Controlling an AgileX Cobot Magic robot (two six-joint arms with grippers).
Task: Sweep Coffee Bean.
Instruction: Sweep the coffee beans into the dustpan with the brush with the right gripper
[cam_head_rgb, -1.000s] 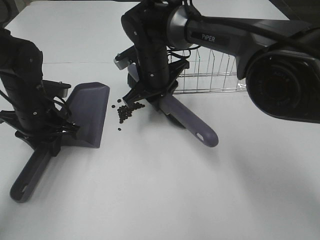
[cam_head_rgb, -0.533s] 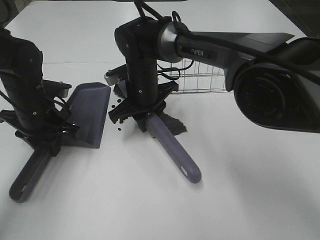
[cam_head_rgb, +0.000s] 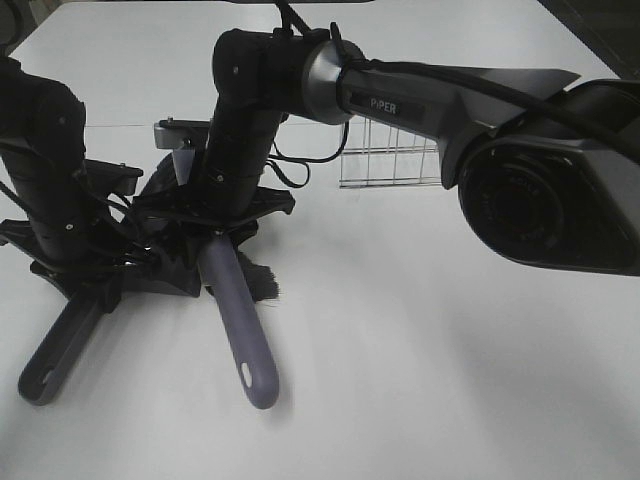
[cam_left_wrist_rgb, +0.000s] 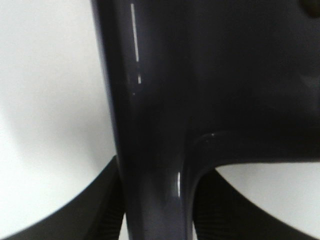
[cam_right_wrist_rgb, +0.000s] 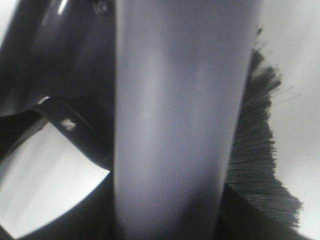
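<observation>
My left gripper (cam_head_rgb: 92, 285) is shut on the handle of the purple-grey dustpan (cam_head_rgb: 58, 348), which lies flat at the table's left. The left wrist view shows that dustpan handle (cam_left_wrist_rgb: 155, 150) between the dark fingers (cam_left_wrist_rgb: 95, 210). Reaching across from the right, my right gripper (cam_head_rgb: 215, 232) is shut on the brush (cam_head_rgb: 240, 325), pressed against the dustpan's mouth. Its black bristles (cam_head_rgb: 262, 285) splay on the table, and its handle points to the front edge. In the right wrist view the brush handle (cam_right_wrist_rgb: 175, 125) fills the middle, with bristles (cam_right_wrist_rgb: 260, 150) beside it. The coffee beans are hidden behind the right arm and brush.
A wire rack (cam_head_rgb: 390, 165) stands behind the right arm near the table's middle back. The white table (cam_head_rgb: 430, 380) stretches bare to the right and front of the brush.
The right arm swept the brush leftwards across the table up to the dustpan. The beans that lay between them no longer show. The left arm and dustpan stayed put.
</observation>
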